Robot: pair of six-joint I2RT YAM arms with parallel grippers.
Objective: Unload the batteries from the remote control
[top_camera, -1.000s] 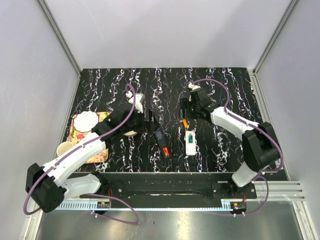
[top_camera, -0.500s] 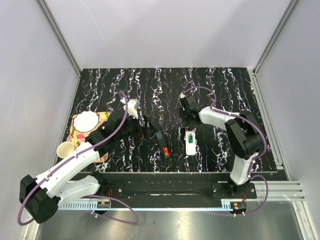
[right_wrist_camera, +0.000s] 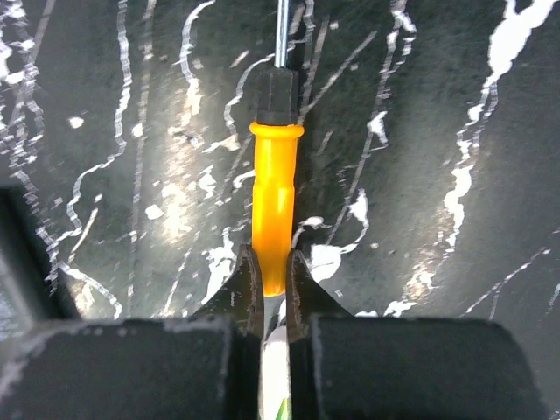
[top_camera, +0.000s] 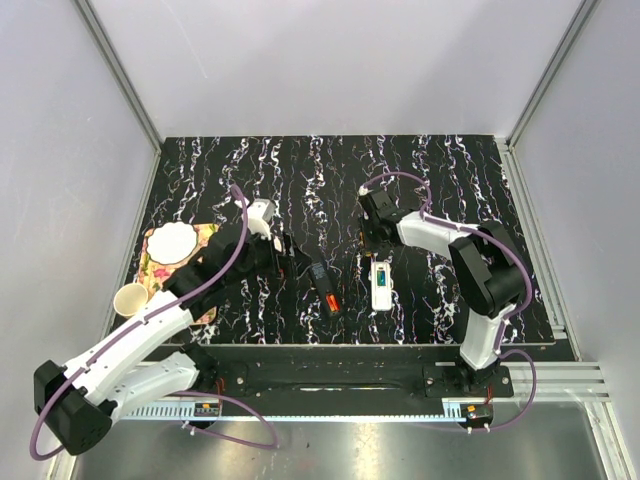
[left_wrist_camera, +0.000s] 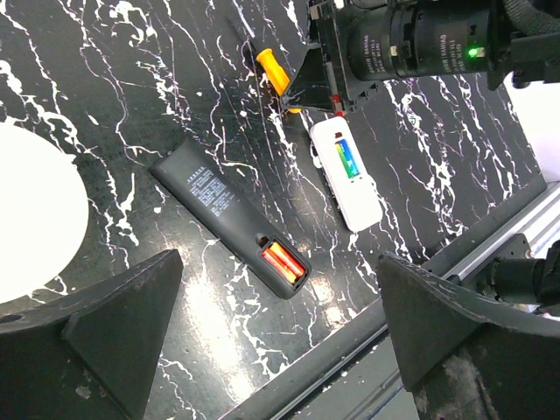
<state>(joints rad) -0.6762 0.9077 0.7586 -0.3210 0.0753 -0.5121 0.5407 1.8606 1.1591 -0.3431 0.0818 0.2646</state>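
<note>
Right pincer (right_wrist_camera: 273, 262) newly tight on orange screwdriver (right_wrist_camera: 276, 201)

Setting: robotics lab test cell. Evidence: plain white panels (top_camera: 330, 60) on three sides, framed by aluminium posts (top_camera: 120, 75); black marbled table (top_camera: 450, 170); left arm (top_camera: 150, 325) and right arm (top_camera: 440, 235) bolted to a base plate (top_camera: 330, 370) at its near edge; purple cables (top_camera: 235, 200) looped along both.

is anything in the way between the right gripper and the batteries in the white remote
Nothing visible lies between them. The right gripper is shut on the orange screwdriver, right beside the white remote, whose slot faces up with the batteries uncovered.
</note>
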